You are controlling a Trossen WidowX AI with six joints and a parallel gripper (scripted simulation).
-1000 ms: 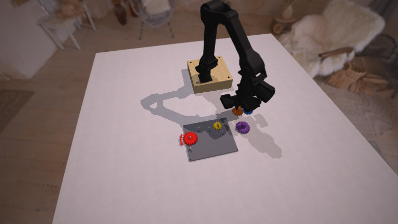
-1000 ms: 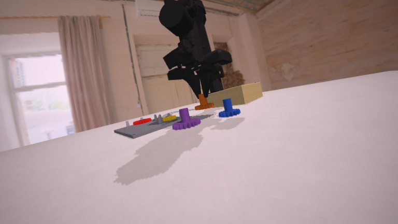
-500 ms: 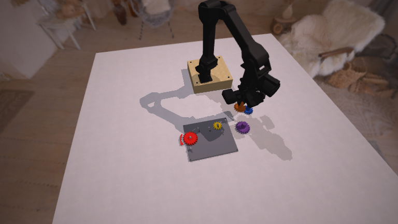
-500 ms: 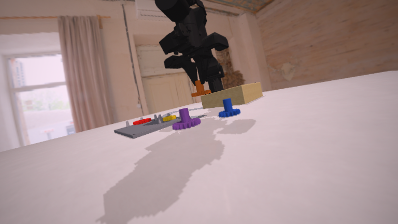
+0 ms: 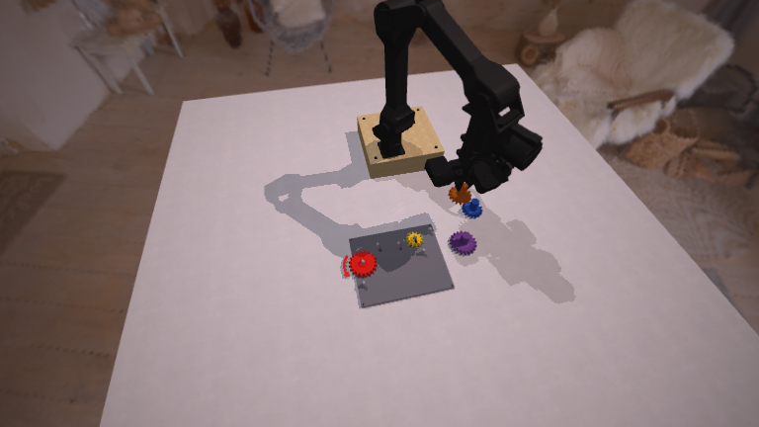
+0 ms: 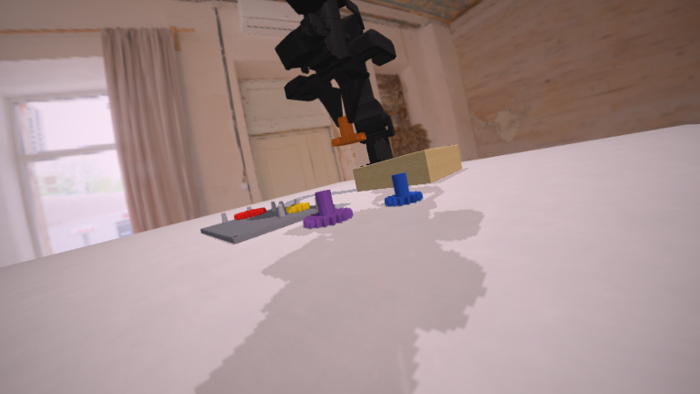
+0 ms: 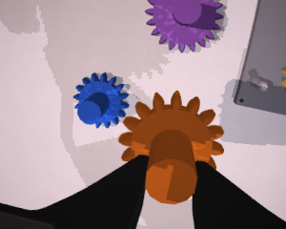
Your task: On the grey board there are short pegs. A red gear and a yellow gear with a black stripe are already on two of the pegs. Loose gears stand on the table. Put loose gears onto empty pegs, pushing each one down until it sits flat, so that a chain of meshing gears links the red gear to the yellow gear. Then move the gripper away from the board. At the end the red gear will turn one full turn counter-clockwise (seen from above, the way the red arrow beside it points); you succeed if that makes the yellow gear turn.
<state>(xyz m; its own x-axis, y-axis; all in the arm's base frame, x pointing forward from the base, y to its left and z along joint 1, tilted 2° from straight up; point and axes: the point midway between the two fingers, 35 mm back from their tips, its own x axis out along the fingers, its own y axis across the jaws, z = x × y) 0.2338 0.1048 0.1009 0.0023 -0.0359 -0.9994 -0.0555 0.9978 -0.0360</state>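
Observation:
My gripper (image 6: 343, 117) (image 7: 170, 168) is shut on the stem of the orange gear (image 5: 459, 195) (image 6: 348, 138) (image 7: 176, 119) and holds it well above the table. The blue gear (image 5: 471, 210) (image 6: 403, 198) (image 7: 101, 100) and the purple gear (image 5: 463, 243) (image 6: 328, 217) (image 7: 183, 24) stand upright on the table, right of the grey board (image 5: 408, 285) (image 6: 231, 234) (image 7: 269, 43) in the top view. The red gear (image 5: 363, 264) (image 6: 250, 212) sits at the board's left edge, the yellow gear (image 5: 414, 239) (image 6: 298, 207) near its far right. Several empty pegs show, two between these gears.
The arm's wooden base block (image 5: 399, 142) (image 6: 395, 175) stands behind the board. A red arrow (image 5: 344, 266) lies beside the red gear. One empty peg (image 5: 364, 285) is near the board's front left, another (image 5: 423, 252) (image 7: 258, 83) beside the yellow gear.

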